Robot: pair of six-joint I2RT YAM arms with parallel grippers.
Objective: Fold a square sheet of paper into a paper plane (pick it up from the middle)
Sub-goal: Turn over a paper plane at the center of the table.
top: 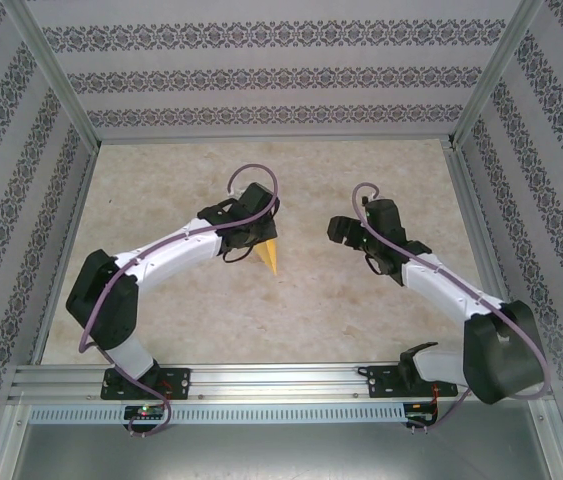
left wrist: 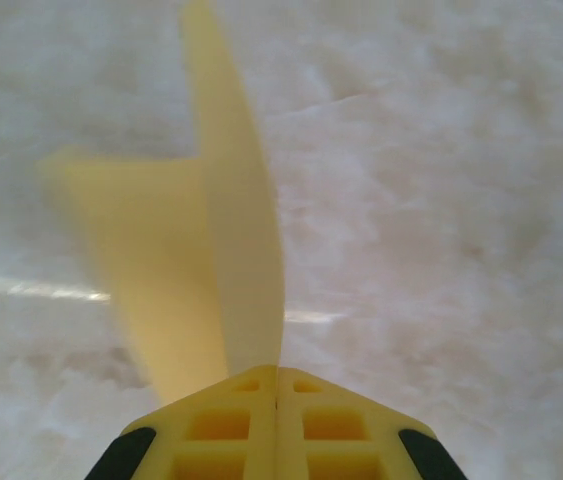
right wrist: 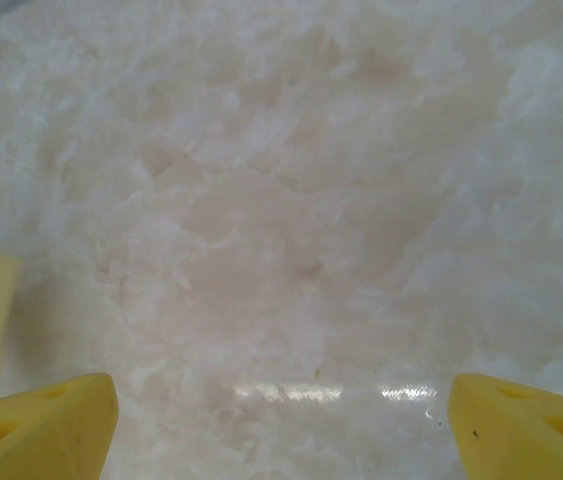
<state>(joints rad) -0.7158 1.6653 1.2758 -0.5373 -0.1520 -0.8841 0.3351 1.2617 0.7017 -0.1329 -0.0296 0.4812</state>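
Near the middle of the desk, a little left of centre, the left fingers are closed on the plane — a narrow yellow-orange dart whose tip points toward the arm bases. From the left wrist we see the left fingers pressed flat together on the plane. One upright blade runs away from us and a wing spreads to the left. That view is blurred, and we cannot tell whether the paper touches the desk.

The right fingers stand wide apart, holding nothing. They are well to the right of the plane and turned toward it, with bare marbled desk between. Purple cables loop over both wrists — apart from the paper. Patterned walls on an aluminium frame close the desk on three sides.
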